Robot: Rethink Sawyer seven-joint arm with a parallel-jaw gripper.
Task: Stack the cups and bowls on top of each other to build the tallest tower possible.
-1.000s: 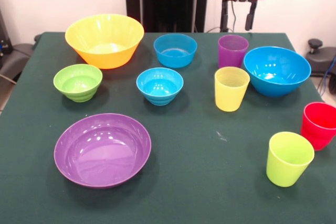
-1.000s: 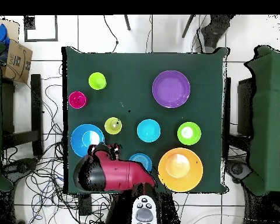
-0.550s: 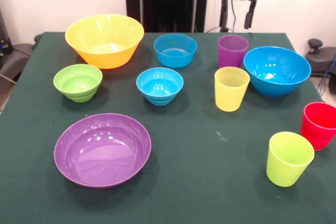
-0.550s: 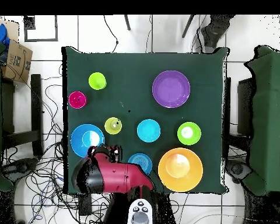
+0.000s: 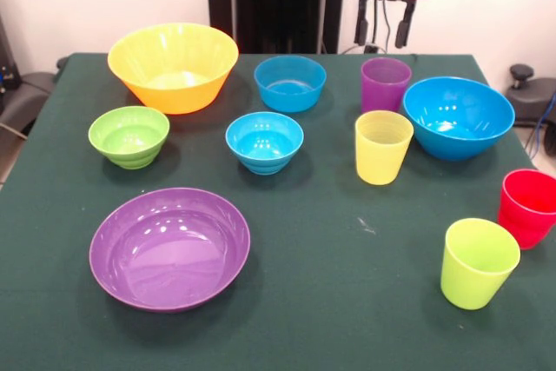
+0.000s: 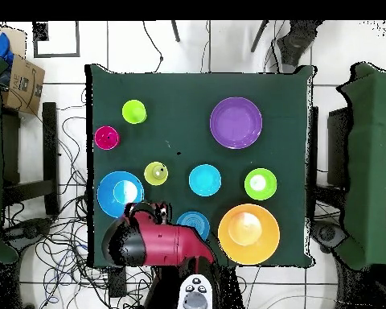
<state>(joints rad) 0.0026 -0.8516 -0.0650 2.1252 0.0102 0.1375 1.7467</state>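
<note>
Since a second ago only the gripper [image 5: 382, 28] has shifted, sliding a little toward the left along the table's far edge, while every cup and bowl has stayed put and no tower is built. Its two dark fingers [image 5: 402, 30] hang spread apart, holding nothing and touching nothing, just above and behind the purple cup [image 5: 385, 84]. That translucent tapered tumbler stands at the far edge of the table [image 5: 347, 301], just beside the glossy large blue bowl [image 5: 458, 116]; the ridged yellow cup [image 5: 382, 147] stands in front of it. Two small blue bowls [image 5: 290, 82] [image 5: 264, 142] sit toward the middle, the yellow-orange bowl [image 5: 173, 66] near the far left corner, the small green bowl [image 5: 129, 135] by the left edge. A wide shallow purple bowl [image 5: 169, 248] lies toward the near left corner. Against the right edge stand the red cup [image 5: 528, 208] and, nearer, the lime green cup [image 5: 478, 263], all upright and apart on dark green cloth
</note>
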